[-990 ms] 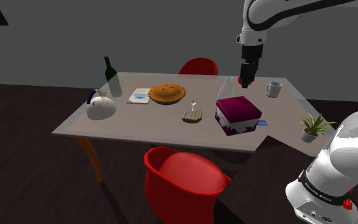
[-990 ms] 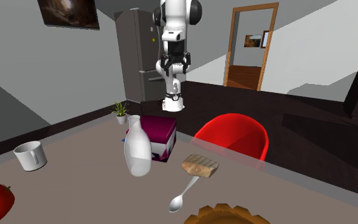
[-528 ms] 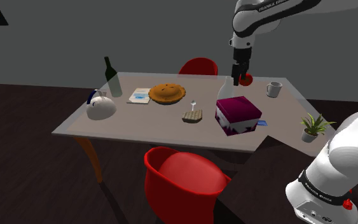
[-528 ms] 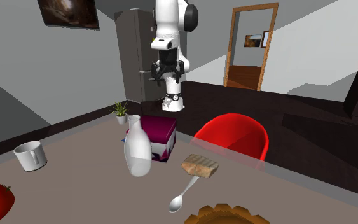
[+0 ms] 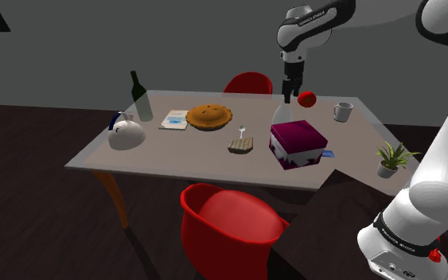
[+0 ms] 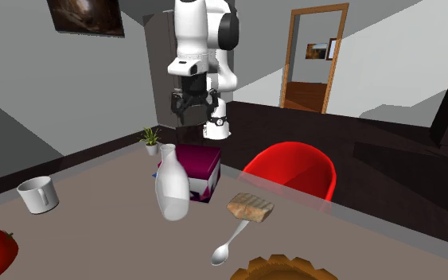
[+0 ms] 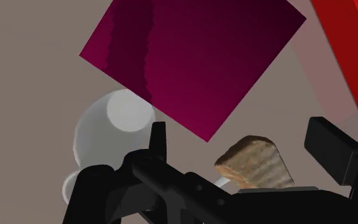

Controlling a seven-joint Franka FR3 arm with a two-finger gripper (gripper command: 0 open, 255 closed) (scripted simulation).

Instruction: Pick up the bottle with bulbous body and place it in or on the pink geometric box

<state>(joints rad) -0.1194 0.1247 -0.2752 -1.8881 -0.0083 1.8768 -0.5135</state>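
Note:
The pale bottle with a bulbous body (image 6: 172, 189) stands upright on the table, right behind the magenta box (image 5: 298, 143) in the shoulder view (image 5: 283, 109). In the second exterior view the box (image 6: 196, 169) sits just beyond the bottle. My black gripper (image 5: 288, 86) hangs open in the air above the bottle, well clear of its neck (image 6: 188, 107). Looking down along the hand, the bottle's round top (image 7: 112, 129) lies beside one finger (image 7: 158, 137), the box (image 7: 193, 60) lies ahead, and the gripper (image 7: 242, 130) has nothing between its fingers.
On the table are a red apple (image 5: 307, 99), a white mug (image 5: 342, 111), a bread slice (image 5: 241, 145) with a spoon (image 6: 226, 246), a pie (image 5: 208, 117), a dark wine bottle (image 5: 141, 97), a teapot (image 5: 125, 133) and a small plant (image 5: 389, 159). Red chairs (image 5: 230, 223) stand at both long sides.
The arm has swung toward the shoulder view's left, carrying the gripper from well in front of the apple to above the bottle. The fingers stayed apart; nothing on the table moved.

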